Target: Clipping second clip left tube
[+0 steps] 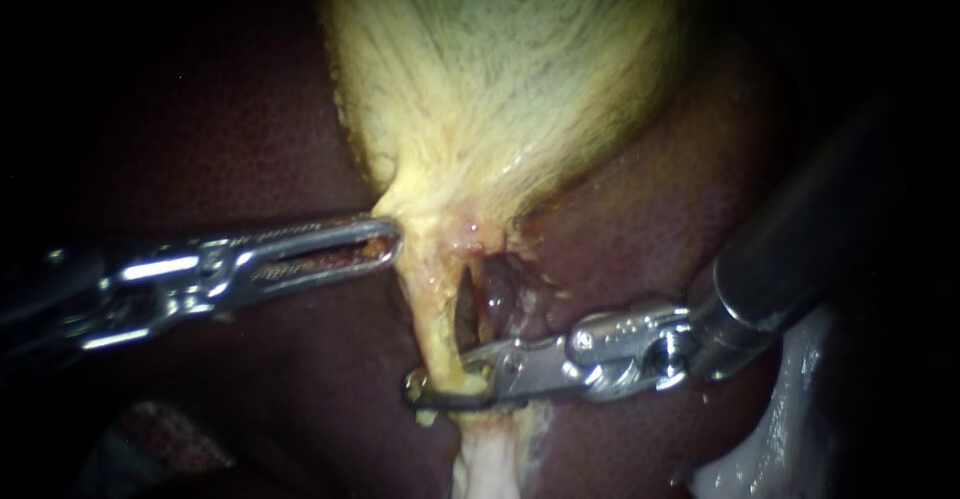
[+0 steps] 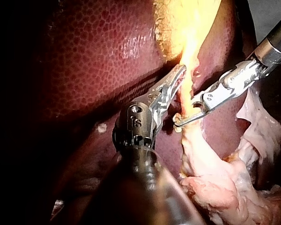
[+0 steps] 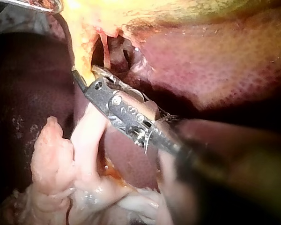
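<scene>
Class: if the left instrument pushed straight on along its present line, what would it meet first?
The left instrument meets the gallbladder's yellow neck right at its tip; depth is unclear.

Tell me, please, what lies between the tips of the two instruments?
A stretch of the yellowish left tube runs between left instrument and right instrument; the endoscope view shows it.

Left instrument (image 1: 392, 242) reaches in level; right instrument (image 1: 430, 387) angles downward, jaws seemingly parted.
</scene>
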Robot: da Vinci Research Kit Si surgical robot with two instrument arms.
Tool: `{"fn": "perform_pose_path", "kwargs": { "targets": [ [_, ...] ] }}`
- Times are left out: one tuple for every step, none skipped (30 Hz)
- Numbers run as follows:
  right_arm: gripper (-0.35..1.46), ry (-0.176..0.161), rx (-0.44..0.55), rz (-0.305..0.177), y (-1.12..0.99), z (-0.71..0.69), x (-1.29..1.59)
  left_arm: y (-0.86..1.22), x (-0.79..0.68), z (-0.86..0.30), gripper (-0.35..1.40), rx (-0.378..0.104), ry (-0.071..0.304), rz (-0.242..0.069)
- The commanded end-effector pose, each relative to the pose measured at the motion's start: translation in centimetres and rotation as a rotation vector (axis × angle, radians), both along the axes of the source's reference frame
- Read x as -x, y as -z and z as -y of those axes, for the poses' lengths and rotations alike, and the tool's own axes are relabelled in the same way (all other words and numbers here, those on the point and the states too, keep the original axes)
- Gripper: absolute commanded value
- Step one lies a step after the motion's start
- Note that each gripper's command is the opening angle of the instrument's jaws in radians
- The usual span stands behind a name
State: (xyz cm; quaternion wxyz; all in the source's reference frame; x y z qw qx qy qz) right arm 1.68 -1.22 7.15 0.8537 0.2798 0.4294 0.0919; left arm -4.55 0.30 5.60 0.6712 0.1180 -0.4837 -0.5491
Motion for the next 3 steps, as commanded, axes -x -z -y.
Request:
{"fn": "perform_pose_path", "kwargs": {
  "targets": [
    [-0.35,0.000,0.000,0.000,0.00,0.00,0.00,0.00,0.00,0.00,-0.35,-0.001,-0.001,0.001],
    [-0.35,0.000,0.000,0.000,0.00,0.00,0.00,-0.01,0.00,0.00,-0.35,-0.001,-0.001,0.001],
    [-0.35,0.000,0.000,0.000,0.00,0.00,0.01,-0.01,0.00,-0.01,-0.35,0.000,-0.001,0.001]
  ]
}}
